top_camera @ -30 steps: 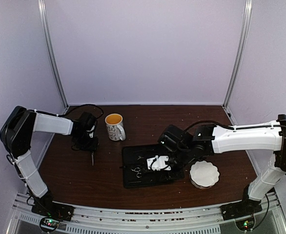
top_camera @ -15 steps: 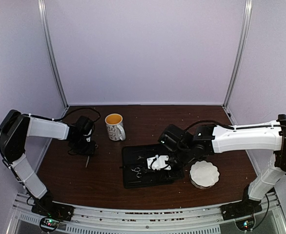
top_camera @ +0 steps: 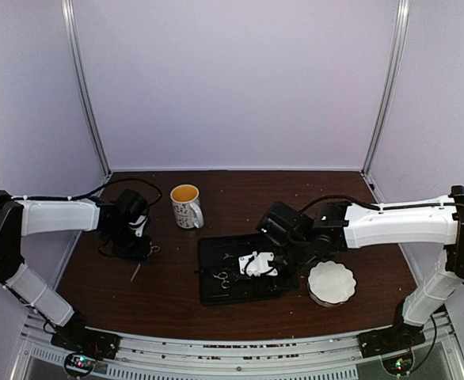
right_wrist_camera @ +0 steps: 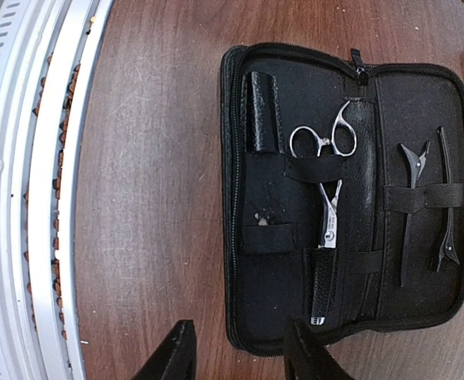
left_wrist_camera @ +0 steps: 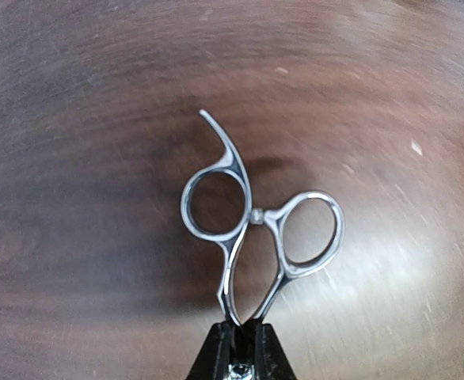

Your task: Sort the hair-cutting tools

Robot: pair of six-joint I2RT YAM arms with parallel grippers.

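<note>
My left gripper (left_wrist_camera: 244, 331) is shut on the shanks of a pair of silver scissors (left_wrist_camera: 227, 279), whose ring handles point away from the wrist camera over bare wood. From above, that gripper (top_camera: 139, 250) hangs over the table's left side, and the scissors (top_camera: 136, 271) slant down toward the near edge. A second pair of scissors (right_wrist_camera: 328, 222) sits strapped in the open black zip case (right_wrist_camera: 271, 277), with two thin black clips (right_wrist_camera: 413, 156) under a strap on its back half. My right gripper (right_wrist_camera: 240, 356) is open and empty above the case's near edge (top_camera: 216, 257).
A white patterned mug (top_camera: 187, 207) stands behind the case, between the two arms. A white scalloped dish (top_camera: 331, 283) sits right of the case. The metal rail at the table's near edge (right_wrist_camera: 26, 198) runs down the left of the right wrist view.
The left arm has swung left and toward the near edge, carrying the scissors, which now slant more. The right arm has not moved.
</note>
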